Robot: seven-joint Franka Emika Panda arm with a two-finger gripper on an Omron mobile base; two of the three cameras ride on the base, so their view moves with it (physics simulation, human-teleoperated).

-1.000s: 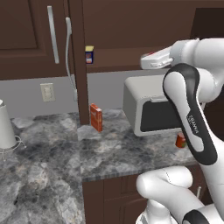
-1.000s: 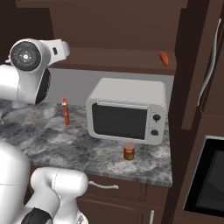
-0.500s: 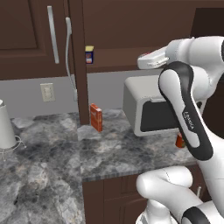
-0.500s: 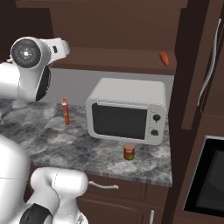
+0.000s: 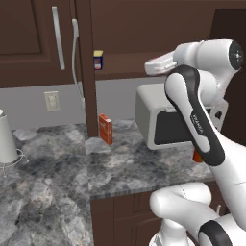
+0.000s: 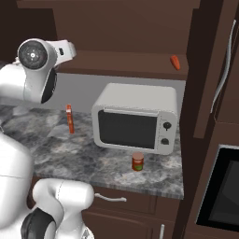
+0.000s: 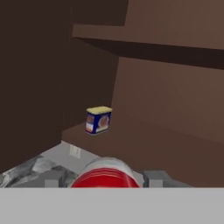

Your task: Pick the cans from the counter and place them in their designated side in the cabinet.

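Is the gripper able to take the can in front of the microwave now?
Probably not yet: the gripper is full, holding a red can up near the shelf. The counter can itself stands unblocked.

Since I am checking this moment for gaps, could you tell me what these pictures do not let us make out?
- Hand view: the held can is cut off by the bottom edge; only its top shows.
- Left base view: the arm hides most of the can on the counter.
- Right base view: the small orange-red thing on the cabinet shelf is too small to identify.
- Blue-and-yellow container: label unreadable.
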